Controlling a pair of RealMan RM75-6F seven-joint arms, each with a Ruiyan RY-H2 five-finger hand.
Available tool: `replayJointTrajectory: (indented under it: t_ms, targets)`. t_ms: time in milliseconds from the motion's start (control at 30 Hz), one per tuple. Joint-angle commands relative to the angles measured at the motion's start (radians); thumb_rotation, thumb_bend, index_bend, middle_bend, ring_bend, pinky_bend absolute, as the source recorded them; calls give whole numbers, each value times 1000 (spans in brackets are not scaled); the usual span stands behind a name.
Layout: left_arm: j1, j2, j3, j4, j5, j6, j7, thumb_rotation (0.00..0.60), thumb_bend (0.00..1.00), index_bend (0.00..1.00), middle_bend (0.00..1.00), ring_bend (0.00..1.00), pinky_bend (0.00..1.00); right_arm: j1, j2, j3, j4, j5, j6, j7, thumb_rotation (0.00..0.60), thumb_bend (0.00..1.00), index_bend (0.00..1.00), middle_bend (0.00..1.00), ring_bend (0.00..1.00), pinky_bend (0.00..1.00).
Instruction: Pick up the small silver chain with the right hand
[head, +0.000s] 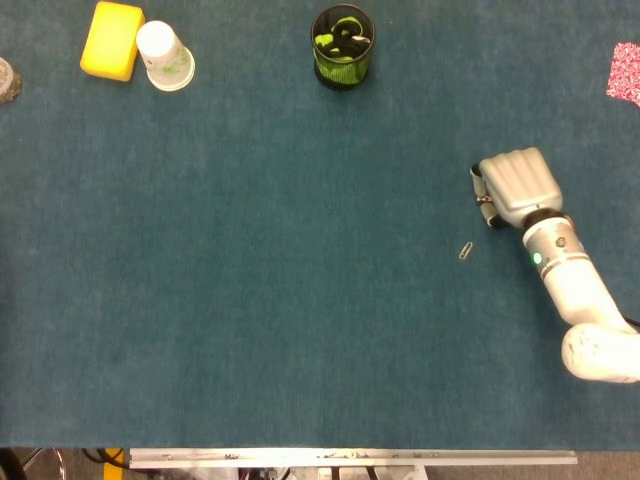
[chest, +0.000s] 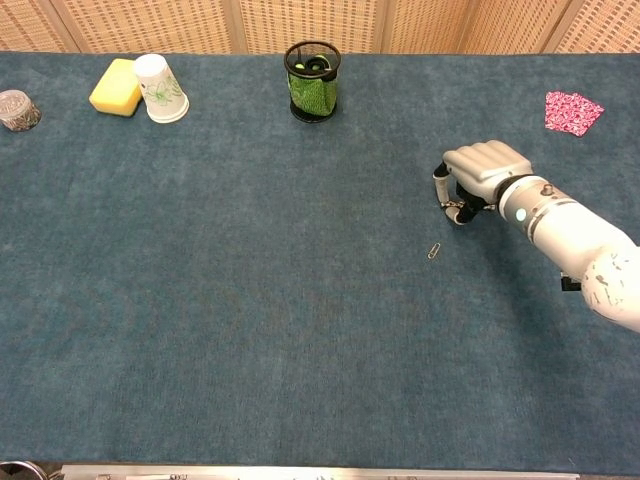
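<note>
My right robot hand (head: 515, 185) lies knuckles-up at the right of the frame, fingers curled down and inward toward the desk (head: 260, 300). In the chest view the fingertips (chest: 447, 205) appear drawn close together, with a small metallic glint between them; whether that is the small silver chain, already pinched, or part of the hand itself, I cannot tell. No chain is plainly visible lying free on the desk.

One small silver item, a paper clip (head: 465, 251) by its looks, lies just below and left of the hand, apart from it, its long axis running diagonally from lower left to upper right. If the chain is at the fingertips, it sits at the hand's left edge, directly under the curl. The right hand is the only one near; my left hand appears in neither view.

Count:
- one yellow sponge (head: 112, 39), upper left
- one paper cup (head: 165, 55) upside down beside it
- one green mesh pen holder (head: 342, 45), top centre
- one pink patterned cloth (head: 625, 72), right edge
- one small round object (chest: 18, 109), far left edge
</note>
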Motion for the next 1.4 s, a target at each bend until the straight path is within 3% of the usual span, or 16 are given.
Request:
replayJointTrajectory:
  t_ms: [33,333,600,967,1400]
  targets:
    - [0,0,0,0,0,-1,0,600,347,78,92,115,100,-7,16,7,-19,-18,3,21,600,447,602,981,1000,1000]
    - [1,2,-1,-7,0,1,7,600,347,78,92,115,100,-55,107,30,-126,-104,15,160,600,465,632,982,1000,1000]
    - [-1,9,-4,-30,6,8,28,600,347,78,92,115,100,-102,185,43,-233,-273,13,344,600,467,647,983,1000,1000]
    - [9,20,-2,-54,6,22,41,600,347,78,92,115,100,-134,172,31,-237,-424,-28,543,600,467,656,983,1000,1000]
    - [16,20,2,-56,8,26,42,600,347,78,92,115,100,-161,145,-14,-220,-536,-41,625,600,467,661,983,1000,1000]
